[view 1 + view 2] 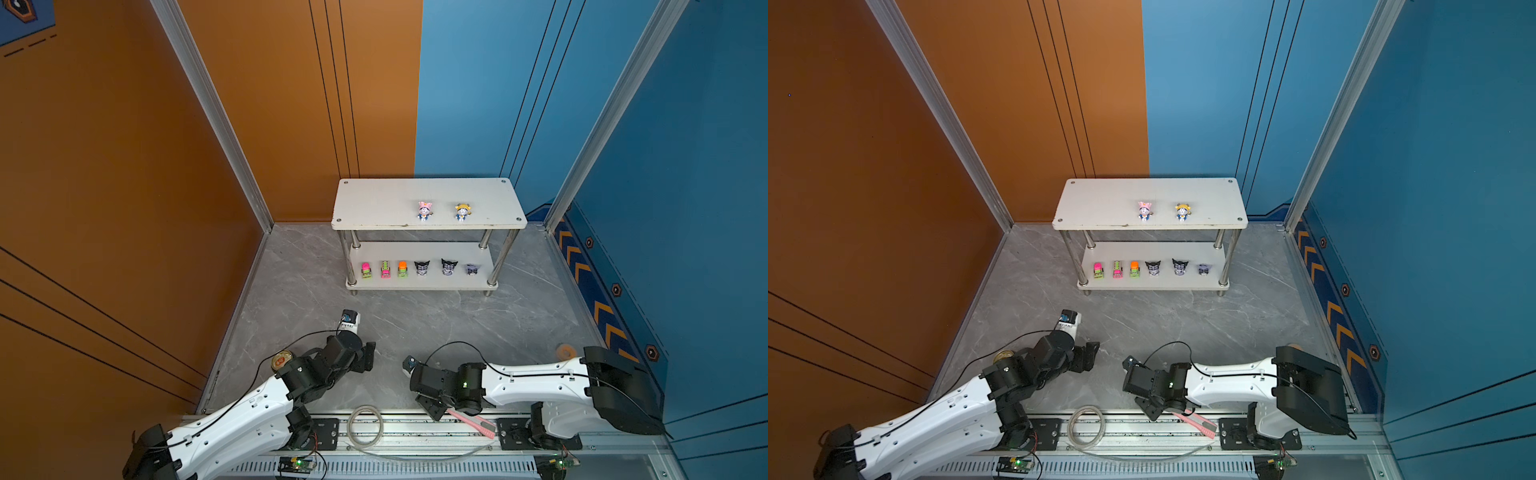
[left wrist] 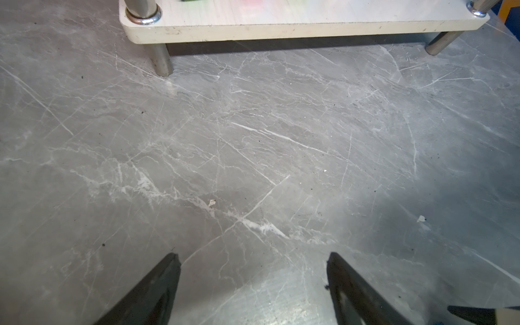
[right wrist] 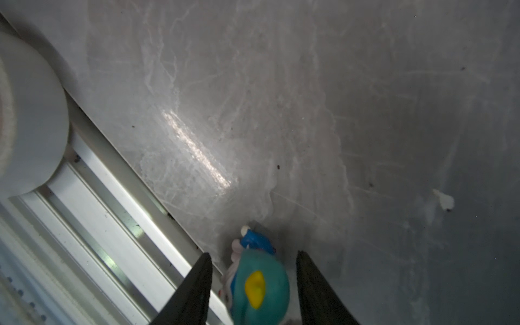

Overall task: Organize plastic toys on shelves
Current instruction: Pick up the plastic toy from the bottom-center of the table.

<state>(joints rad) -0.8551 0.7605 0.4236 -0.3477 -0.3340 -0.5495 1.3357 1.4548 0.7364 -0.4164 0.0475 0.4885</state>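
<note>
The shelves point(image 1: 374, 203) point(image 1: 1100, 203) stand at the back. On the top board are a pink-hat figurine point(image 1: 424, 210) and a yellow-hat figurine point(image 1: 462, 212). The lower board point(image 2: 281, 28) carries three neon trucks point(image 1: 385, 269) and three black-purple figurines point(image 1: 449, 267). A teal-hat figurine point(image 3: 260, 284) lies blurred on the floor beside the front rail, between the fingers of my right gripper point(image 3: 254, 254) point(image 1: 433, 409), with narrow gaps at the tips. The arm hides it in both top views. My left gripper point(image 2: 253, 257) point(image 1: 369, 357) hangs open and empty over bare floor.
A pink utility knife point(image 1: 473, 422) and a roll of tape lie on the front aluminium rail point(image 3: 112, 225). A round tin point(image 1: 281, 359) sits near the left arm. A pale ring point(image 1: 564, 352) lies at the right wall.
</note>
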